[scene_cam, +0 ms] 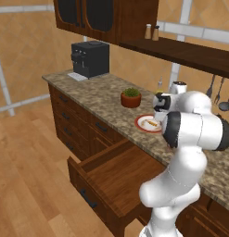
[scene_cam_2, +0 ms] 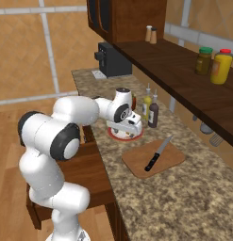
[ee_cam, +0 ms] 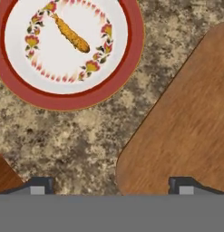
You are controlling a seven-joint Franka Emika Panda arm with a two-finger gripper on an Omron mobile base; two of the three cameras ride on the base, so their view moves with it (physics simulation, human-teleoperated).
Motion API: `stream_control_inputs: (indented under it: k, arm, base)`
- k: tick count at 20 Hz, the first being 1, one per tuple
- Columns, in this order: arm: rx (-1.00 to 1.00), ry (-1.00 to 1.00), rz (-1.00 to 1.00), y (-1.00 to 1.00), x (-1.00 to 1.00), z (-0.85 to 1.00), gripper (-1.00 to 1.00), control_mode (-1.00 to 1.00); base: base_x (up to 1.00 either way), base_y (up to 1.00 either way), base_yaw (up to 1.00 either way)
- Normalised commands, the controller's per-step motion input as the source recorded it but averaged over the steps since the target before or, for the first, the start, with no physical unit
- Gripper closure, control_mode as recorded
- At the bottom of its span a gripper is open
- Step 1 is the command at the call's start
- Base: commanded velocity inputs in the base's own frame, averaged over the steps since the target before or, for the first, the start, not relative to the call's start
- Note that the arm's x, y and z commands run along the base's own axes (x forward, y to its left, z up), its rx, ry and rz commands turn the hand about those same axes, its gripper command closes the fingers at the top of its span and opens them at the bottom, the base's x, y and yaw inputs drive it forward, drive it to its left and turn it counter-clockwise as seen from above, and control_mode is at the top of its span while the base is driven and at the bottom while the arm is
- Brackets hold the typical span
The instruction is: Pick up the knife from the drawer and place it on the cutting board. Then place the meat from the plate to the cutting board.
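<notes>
The small flat orange-tan piece of meat (ee_cam: 71, 34) lies on the round white plate with a red rim and flower ring (ee_cam: 131, 50), toward its upper middle, slanting from 10 o'clock down to 4 o'clock in the hand view. It looks light, thin and probably soft, maybe a little slick, so it wants a gentle pinch across its narrow width near mid-length, fingers set square to its long axis. The plate rests on the speckled granite counter (ee_cam: 86, 136). At 3 o'clock of the plate, near but apart, lies the reddish-brown rectangular wooden cutting board (scene_cam_2: 172, 157), already carrying the slim black-handled knife (scene_cam_2: 155, 156). The two-finger gripper (ee_cam: 109, 185) hovers over the gap between them, fingers spread wide, holding nothing. The brown wooden drawer (scene_cam: 106, 178) stands open
</notes>
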Motion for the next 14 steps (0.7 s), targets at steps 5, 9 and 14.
stream_control_inputs:
  k: [5,9,14]
  arm:
    - [0.00,-0.05,0.16,0.18,0.38,-0.29,-1.00,-1.00]
    - [0.00,-0.20,0.13,0.08,0.47,-0.48,-1.00,-1.00]
    - [0.01,-0.05,0.08,0.00,0.87,-0.09,-1.00,-1.00]
  base:
    - [0.00,0.00,0.00]
    - [0.00,0.00,0.00]
    - [0.00,0.00,0.00]
